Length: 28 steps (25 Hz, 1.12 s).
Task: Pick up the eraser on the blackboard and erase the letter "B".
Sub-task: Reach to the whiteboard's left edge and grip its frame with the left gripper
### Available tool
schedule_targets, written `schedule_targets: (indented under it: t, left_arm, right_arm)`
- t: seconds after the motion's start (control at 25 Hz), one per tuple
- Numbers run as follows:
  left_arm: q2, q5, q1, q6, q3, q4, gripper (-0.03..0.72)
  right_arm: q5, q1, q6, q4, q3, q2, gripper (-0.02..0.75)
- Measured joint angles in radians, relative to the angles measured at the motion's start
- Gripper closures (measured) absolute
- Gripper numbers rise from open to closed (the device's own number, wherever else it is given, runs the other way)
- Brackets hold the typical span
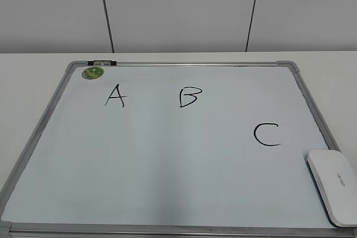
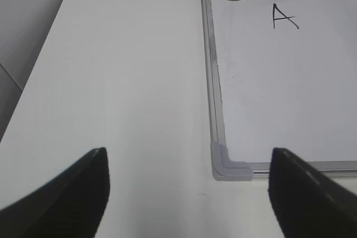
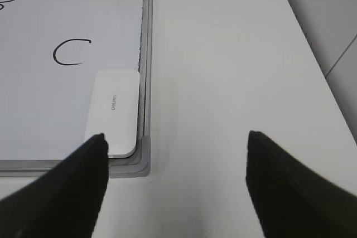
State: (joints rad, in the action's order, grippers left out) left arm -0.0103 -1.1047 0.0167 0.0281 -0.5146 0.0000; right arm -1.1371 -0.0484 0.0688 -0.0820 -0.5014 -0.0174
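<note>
A large white dry-erase blackboard point(image 1: 167, 160) with a thin grey metal frame lies flat on the white tabletop point(image 1: 33, 71). Three black hand-drawn letters are on it: an "A" point(image 1: 115, 95) toward the far left, the letter "B" point(image 1: 188, 97) near the middle of the far half, and a "C" point(image 1: 266, 134) lower and to the right. All three strokes are whole.

The white oblong plastic eraser point(image 1: 333, 186) with rounded corners lies in the board's near right corner, its long side running along the right frame rail, tiny grey lettering on top. It sits just beside the "C" and well apart from the "B". A small round green magnet point(image 1: 92, 73) rests in the far left corner, close under a little black-and-silver clip point(image 1: 101, 62) on the top rail.

From the right wrist view, the right gripper point(image 3: 175, 154) hangs over the tabletop by the board's near right corner, its dark fingers point(image 3: 67, 193) spread wide, the left one overlapping the eraser's near end in the picture; nothing is between them. The left gripper point(image 2: 189, 176) hovers off the board's near left corner cap point(image 2: 228, 163), fingers point(image 2: 61, 199) likewise wide apart and holding nothing.
</note>
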Motion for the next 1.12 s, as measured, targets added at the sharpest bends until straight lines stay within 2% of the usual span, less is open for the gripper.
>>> schedule_targets:
  t: [1.12]
  left_arm:
    - [0.0, 0.0, 0.0, 0.0, 0.0, 0.0, 0.03]
  right_arm:
    - [0.0, 0.0, 0.0, 0.0, 0.0, 0.0, 0.147]
